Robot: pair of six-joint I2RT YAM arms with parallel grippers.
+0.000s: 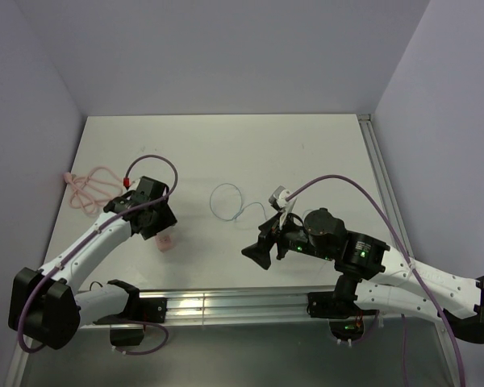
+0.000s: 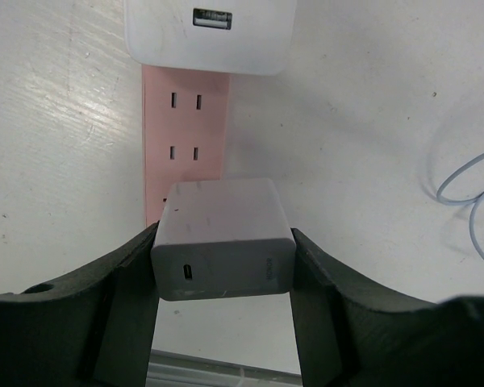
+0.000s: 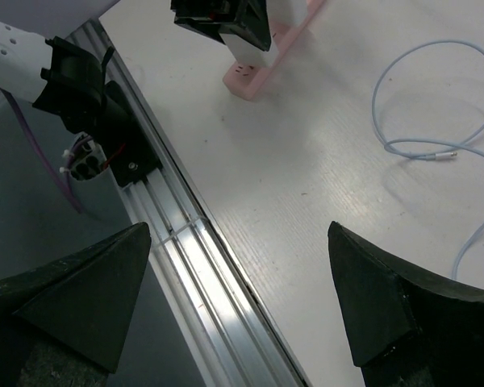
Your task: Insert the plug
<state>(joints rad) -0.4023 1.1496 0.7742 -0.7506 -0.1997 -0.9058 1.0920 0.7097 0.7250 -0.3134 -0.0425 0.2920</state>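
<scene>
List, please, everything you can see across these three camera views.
Thin whitish-grey looping wire: one, pale grey, mid-table between the arms.
Tiny pale plug head: one, whitish, on the table at that wire's end.
Pink plastic socket strip: one, pink, left side of the table.
Pink cord: one, pink, coiled near the table's left edge.
White square charger blocks: two, white; one held over the strip, one sitting further along it.
White table: one, white.
Silver metal rail: one, silver, along the near edge.
Purple cables: two, purple, along the arms.
Left gripper: one, black, shut on a charger block.
Right gripper: one, black, open, above the table's near edge.
</scene>
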